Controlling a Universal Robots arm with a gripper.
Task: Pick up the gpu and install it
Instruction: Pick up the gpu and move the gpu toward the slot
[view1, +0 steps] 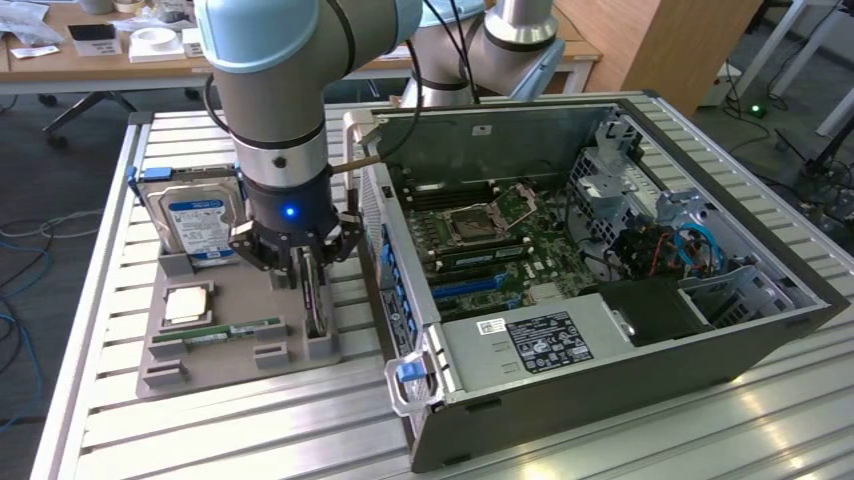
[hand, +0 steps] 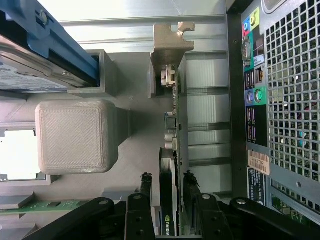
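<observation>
Gripper (view1: 304, 275) hangs low over the grey holder tray (view1: 214, 372) on the slatted table, just beside the open computer case (view1: 747, 335). Its jaws are spread, one on each side of the gpu (view1: 316, 308), and a narrow gap shows between each fingertip and the card. The gpu stands on its edge in a slot of the tray, on the side nearest to the case. A hard drive (view1: 200, 220) stands upright at the tray's far end.
</observation>
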